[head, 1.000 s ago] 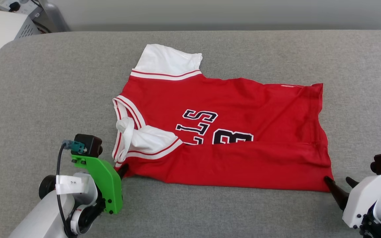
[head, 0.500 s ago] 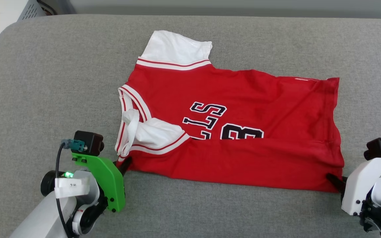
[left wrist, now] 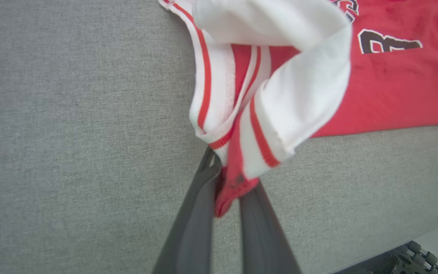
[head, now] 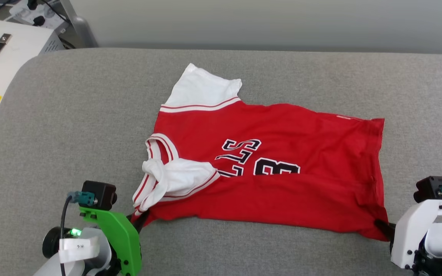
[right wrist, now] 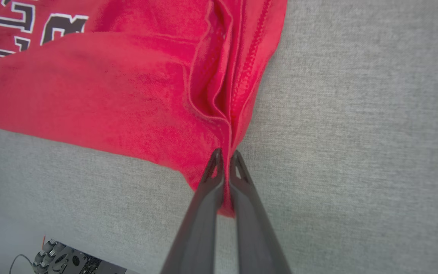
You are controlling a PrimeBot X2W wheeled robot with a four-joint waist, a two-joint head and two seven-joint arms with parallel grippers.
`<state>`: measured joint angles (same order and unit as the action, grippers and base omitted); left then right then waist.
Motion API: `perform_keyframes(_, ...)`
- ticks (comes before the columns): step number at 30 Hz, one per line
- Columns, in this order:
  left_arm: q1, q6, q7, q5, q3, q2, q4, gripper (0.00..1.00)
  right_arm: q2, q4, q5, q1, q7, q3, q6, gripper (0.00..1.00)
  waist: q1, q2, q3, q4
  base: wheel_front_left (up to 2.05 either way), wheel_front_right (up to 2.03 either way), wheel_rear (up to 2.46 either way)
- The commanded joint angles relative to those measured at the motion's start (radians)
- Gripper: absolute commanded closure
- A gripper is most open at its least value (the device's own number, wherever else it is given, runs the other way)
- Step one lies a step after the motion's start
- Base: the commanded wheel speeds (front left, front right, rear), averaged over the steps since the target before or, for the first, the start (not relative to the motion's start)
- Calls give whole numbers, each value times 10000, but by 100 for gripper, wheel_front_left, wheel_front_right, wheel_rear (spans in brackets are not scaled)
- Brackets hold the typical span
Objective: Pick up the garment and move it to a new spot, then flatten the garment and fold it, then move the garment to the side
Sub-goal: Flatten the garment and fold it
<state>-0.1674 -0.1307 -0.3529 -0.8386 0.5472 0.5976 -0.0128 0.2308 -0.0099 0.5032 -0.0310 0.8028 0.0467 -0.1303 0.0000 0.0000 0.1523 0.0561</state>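
Red T-shirt (head: 282,153) lies flat mid-tabletop (head: 71,134), near edge folded over lettering. Left pincer (left wrist: 234,179) clamps collar-end corner, 7 o'clock; right pincer (right wrist: 224,156) clamps hem corner, 4 o'clock. Likely mid-fold; side move not done.

A gray padded counter (head: 71,126) is stretching bare to the left, to the right and on the far side of a red shirt (head: 282,191), which is lying across its middle. A narrow bare strip is running along the near edge, where the left gripper (head: 141,219) and right gripper (head: 381,225) are sitting at the shirt's near corners. A white box (head: 10,50) is standing beyond the far left corner.
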Motion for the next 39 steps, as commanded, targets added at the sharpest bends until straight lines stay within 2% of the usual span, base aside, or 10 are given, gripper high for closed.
perform_keyframes(1,299,-134,23,-34,-61,133,-133,100,65,-129,-26,271,89,49,-4,100,0,0,-496,-2,0,0,0)
perform_keyframes(11,1964,-826,-84,-619,-379,650,-952,100,-129,-838,25,1744,586,471,-4,100,0,0,-1316,27,0,0,0)
perform_keyframes(19,2484,-611,-20,-1380,-308,63,-50,100,-483,-95,71,2201,149,510,-4,100,0,0,-1299,28,0,0,0)
perform_keyframes(20,2425,-552,73,-1438,-330,-66,151,100,-508,60,155,2192,-31,501,-4,86,0,0,-1272,25,0,0,0)
perform_keyframes(21,2355,-510,174,-1425,-342,-143,321,100,-531,167,211,2175,-186,498,-4,64,0,0,-1253,16,0,0,0)
perform_keyframes(22,2271,-446,256,-1400,-325,-223,527,77,-525,241,208,2159,-382,437,-4,0,0,0,-1232,6,0,0,0)
perform_keyframes(23,2211,-391,299,-1415,-315,-300,684,45,-525,300,236,2159,-500,379,-4,0,0,0,-1214,-7,0,0,0)
perform_keyframes(24,2123,-348,389,-1376,-316,-353,882,0,-494,309,263,2127,-749,306,-4,0,0,0,-1194,-34,0,0,0)
perform_keyframes(33,1432,-40,1212,-814,-412,-344,1254,0,-548,-212,-149,1699,-3925,-1,-4,0,0,0,-1257,-141,0,0,0)
perform_keyframes(39,976,-251,2308,-472,-915,-497,763,0,-805,-688,-916,1352,-6102,-82,-4,0,0,0,-1341,-141,0,0,0)
